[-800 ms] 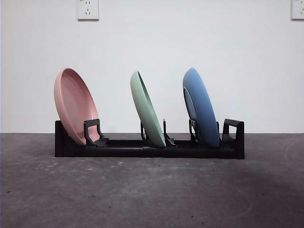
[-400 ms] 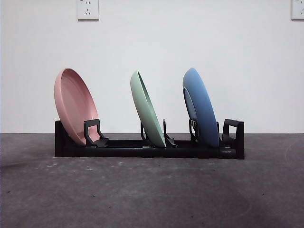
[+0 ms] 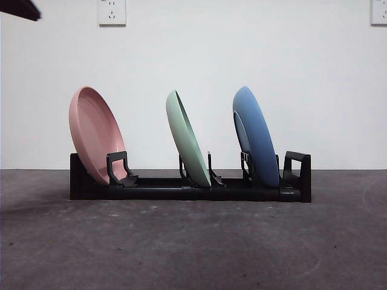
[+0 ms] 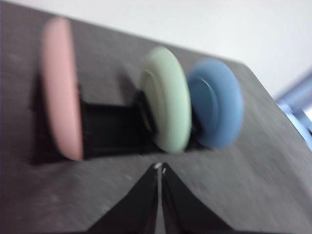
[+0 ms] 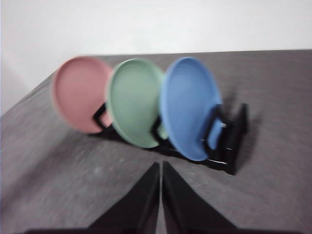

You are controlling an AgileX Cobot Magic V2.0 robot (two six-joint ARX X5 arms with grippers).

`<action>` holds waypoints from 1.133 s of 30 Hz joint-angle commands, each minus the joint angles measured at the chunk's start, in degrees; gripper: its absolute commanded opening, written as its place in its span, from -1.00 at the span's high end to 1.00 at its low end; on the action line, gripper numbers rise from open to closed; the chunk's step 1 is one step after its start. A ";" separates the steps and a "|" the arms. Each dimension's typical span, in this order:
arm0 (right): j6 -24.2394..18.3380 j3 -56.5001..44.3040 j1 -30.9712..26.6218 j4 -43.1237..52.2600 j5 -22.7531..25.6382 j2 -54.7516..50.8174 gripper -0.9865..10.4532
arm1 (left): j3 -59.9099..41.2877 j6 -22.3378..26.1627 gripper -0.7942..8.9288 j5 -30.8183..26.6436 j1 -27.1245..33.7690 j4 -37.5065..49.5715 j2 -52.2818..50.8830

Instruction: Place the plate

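A black dish rack (image 3: 181,188) stands on the grey table and holds three plates on edge: a pink plate (image 3: 95,134) at the left, a green plate (image 3: 187,139) in the middle and a blue plate (image 3: 255,136) at the right. The left wrist view shows the pink plate (image 4: 61,87), green plate (image 4: 168,100) and blue plate (image 4: 217,102), blurred. My left gripper (image 4: 159,170) is shut and empty, well clear of the rack. My right gripper (image 5: 161,168) is shut and empty, also apart from the rack (image 5: 229,141). A black arm tip (image 3: 18,8) shows at the top left corner.
A white wall with two sockets (image 3: 112,11) stands behind the rack. Bare grey table (image 3: 193,248) lies in front of the rack.
A black arm tip has come into the front view's top left corner. The plates and rack have not moved.
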 commanded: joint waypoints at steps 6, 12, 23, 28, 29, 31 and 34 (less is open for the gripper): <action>-7.04 0.68 2.86 -0.37 -9.05 5.11 0.81 | 3.32 10.80 0.82 9.70 -3.87 -3.37 3.58; -6.75 0.68 4.00 -0.44 -11.61 6.51 0.81 | 3.32 13.11 0.81 9.68 -5.14 -2.78 3.58; -6.82 0.68 4.00 0.04 -11.43 6.49 0.07 | 3.32 13.33 -0.03 9.57 -5.16 -2.23 3.63; -6.29 0.68 4.00 0.04 -11.65 6.49 0.04 | 3.32 11.41 -0.08 9.57 -5.42 -1.33 3.58; -5.49 0.68 4.00 0.07 -11.63 6.49 0.04 | 3.32 10.78 -0.08 9.57 -5.42 -1.36 3.54; -3.48 0.68 4.02 0.46 -11.63 6.58 0.01 | 3.37 9.84 -0.08 9.60 -5.42 -1.44 3.48; -0.09 0.68 4.02 1.92 -11.63 7.69 -0.08 | 3.50 9.09 -0.08 9.70 -5.42 -2.03 2.89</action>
